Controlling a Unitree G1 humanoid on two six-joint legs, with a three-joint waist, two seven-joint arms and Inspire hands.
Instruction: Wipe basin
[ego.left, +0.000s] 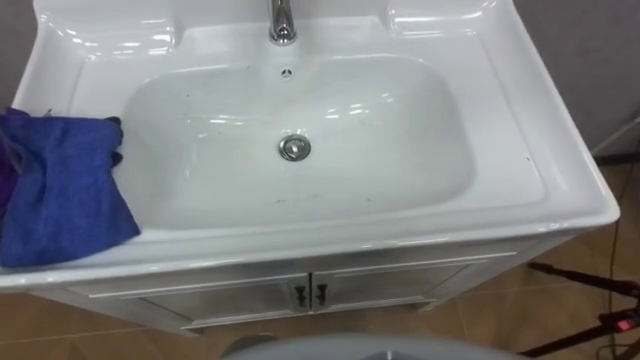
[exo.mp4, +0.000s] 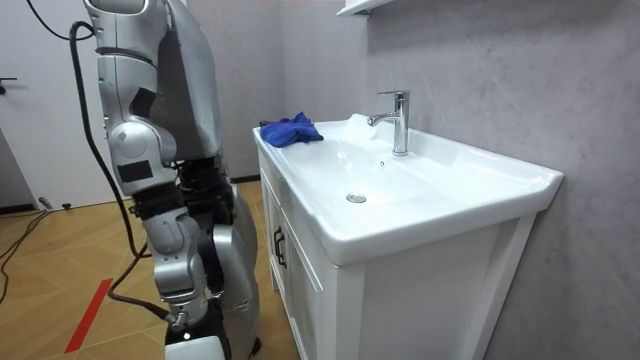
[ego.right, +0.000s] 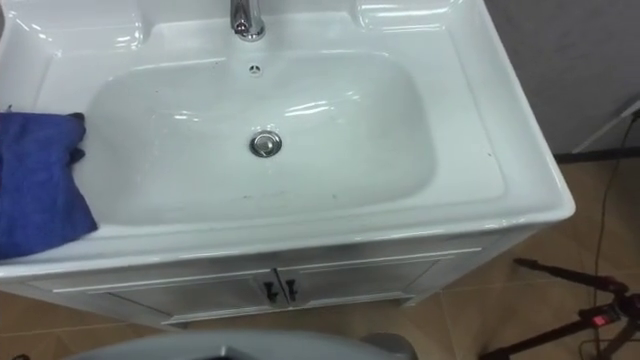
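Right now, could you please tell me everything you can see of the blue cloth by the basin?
The blue cloth is a deep blue, soft-looking fabric, perhaps microfibre, lying loosely crumpled and folded. It rests on the left ledge of the white basin, its right edge ending where the basin dips, with a corner near the front rim. A purple patch shows at its far left. Nothing rests on it.

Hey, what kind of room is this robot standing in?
Most likely a bathroom or washroom setup: a white basin set on a cabinet with two doors, a chrome tap at its back, and a blue cloth lying on its rim.
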